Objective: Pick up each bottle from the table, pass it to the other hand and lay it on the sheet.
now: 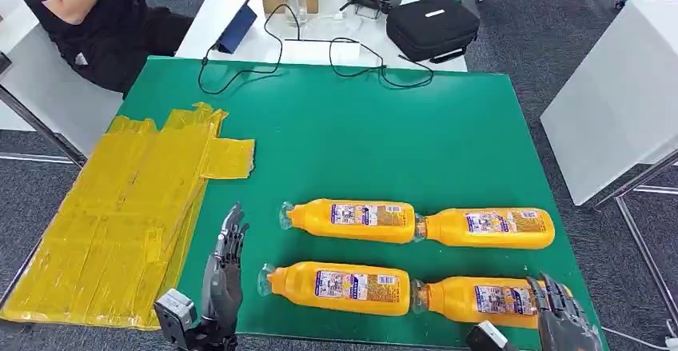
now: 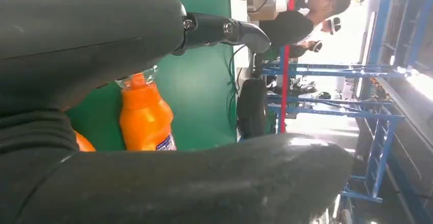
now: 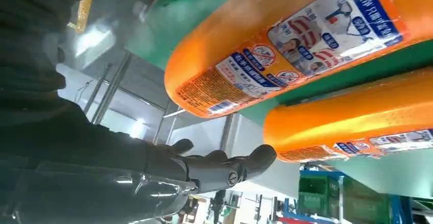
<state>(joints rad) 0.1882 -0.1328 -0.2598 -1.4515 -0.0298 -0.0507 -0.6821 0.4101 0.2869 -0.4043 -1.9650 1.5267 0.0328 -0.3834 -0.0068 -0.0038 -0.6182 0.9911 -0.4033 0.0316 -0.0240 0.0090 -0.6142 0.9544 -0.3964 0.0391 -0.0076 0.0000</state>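
A: bottles?
B: Four glossy orange plastic bottles point(image 1: 344, 287) lie flat on the green mat point(image 1: 360, 135), near right, 2x2.
A: sheet, hands?
B: Crinkly yellow sheet point(image 1: 120, 215) left. Left hand point(image 1: 224, 271) and right hand point(image 1: 564, 315) both empty, fingers spread.

Four orange bottles lie in two rows on the green surface point(image 1: 360, 135). Near-left bottle point(image 1: 340, 287) and near-right bottle point(image 1: 480, 301) lie end to end, almost touching; far-left bottle point(image 1: 352, 221) and far-right bottle point(image 1: 489, 228) likewise. A narrow green strip separates the rows.

My left hand point(image 1: 224, 275), fingers spread and holding nothing, stands in the gap between the yellow sheet point(image 1: 128, 215) and the near-left bottle's cap. My right hand point(image 1: 564, 315) is at the near-right bottle's base, at the surface's corner.

Beyond the bottles the green is bare up to the black cables point(image 1: 352, 63) along the far edge.
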